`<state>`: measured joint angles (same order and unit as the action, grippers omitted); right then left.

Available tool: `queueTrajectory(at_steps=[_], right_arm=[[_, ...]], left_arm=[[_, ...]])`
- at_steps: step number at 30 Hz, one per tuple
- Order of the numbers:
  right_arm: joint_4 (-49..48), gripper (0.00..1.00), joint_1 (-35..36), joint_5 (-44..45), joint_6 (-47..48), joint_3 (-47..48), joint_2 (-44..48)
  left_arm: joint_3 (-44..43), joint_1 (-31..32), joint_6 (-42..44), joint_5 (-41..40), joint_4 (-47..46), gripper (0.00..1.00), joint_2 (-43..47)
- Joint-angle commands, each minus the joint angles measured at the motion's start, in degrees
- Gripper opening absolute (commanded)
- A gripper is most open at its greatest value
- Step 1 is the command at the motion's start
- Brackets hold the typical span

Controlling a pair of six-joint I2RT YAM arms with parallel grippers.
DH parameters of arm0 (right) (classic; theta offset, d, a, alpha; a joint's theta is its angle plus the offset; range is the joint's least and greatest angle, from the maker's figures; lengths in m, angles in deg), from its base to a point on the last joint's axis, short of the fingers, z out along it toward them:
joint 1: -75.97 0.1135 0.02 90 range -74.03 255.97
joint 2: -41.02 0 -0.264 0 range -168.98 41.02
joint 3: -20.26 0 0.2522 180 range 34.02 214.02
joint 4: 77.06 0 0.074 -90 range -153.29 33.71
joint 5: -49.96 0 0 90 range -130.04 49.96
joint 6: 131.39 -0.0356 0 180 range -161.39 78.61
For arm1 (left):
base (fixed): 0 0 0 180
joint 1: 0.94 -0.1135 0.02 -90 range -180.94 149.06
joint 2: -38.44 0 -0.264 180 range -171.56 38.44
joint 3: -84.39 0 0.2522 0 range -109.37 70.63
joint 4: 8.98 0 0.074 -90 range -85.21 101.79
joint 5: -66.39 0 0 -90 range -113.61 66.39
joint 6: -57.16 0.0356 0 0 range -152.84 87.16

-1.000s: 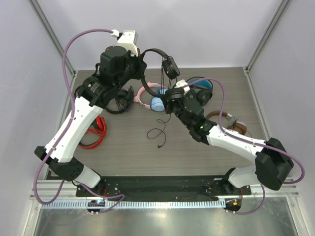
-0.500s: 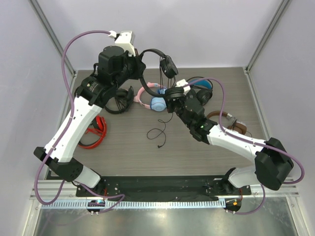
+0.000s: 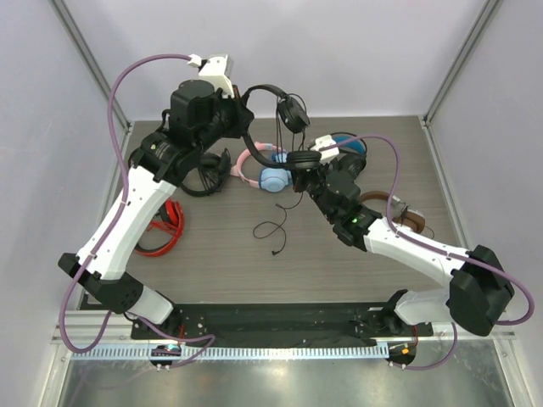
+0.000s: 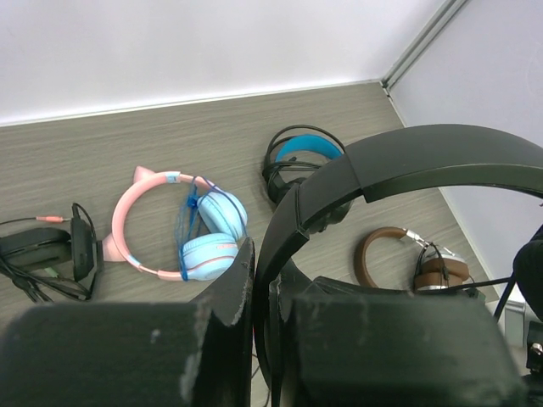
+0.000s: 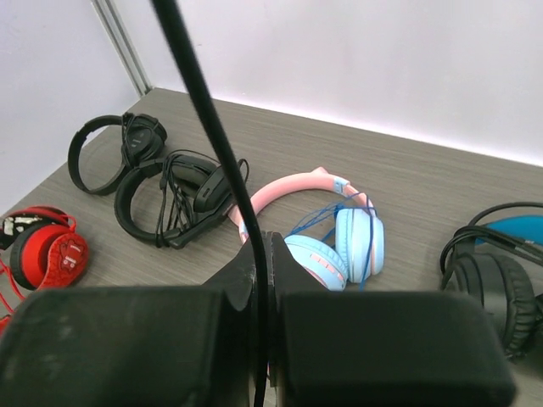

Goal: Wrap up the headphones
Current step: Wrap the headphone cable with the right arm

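Observation:
The slim black headphones hang in the air above the back of the table. My left gripper is shut on their thin headband, which rises from between the fingers of my left gripper. One small earcup dangles at the top and the other hangs lower. My right gripper is shut on the thin black cable, which passes between the jaws of my right gripper. The cable's loose end trails on the table.
A pink-and-blue pair lies below the held headphones. A bulky black pair with blue lining and a brown pair lie to the right. Black headsets and a red pair lie to the left.
My right arm has shifted slightly to the right, still pinching the cable. The lower earcup has swung a little. The left arm has hardly moved.

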<state>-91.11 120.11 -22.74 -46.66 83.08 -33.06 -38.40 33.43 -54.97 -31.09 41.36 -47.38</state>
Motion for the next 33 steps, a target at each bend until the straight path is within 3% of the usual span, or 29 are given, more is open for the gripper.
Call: queueTrajectory(at_steps=[1, 10, 28, 33], right_arm=[[-6.28, 0.01, -0.37, 1.77, -4.65, -0.45, 1.05], [-10.68, 0.01, -1.16, -0.51, -10.10, -1.77, 1.57], [-5.76, 0.01, 0.50, -6.84, -9.75, -2.39, -4.22], [-5.06, 0.01, 3.05, -6.23, -9.49, -1.77, -4.23]], left_arm=[[-1.79, -1.50, -1.43, -2.97, -5.82, 0.00, 1.80], [-1.62, -1.67, -0.99, -3.06, -5.29, 0.00, 1.88], [-3.12, -4.14, -7.22, -1.39, -6.43, 0.00, 1.54], [-3.12, -4.22, -7.66, -6.03, -6.17, 0.00, 1.18]])
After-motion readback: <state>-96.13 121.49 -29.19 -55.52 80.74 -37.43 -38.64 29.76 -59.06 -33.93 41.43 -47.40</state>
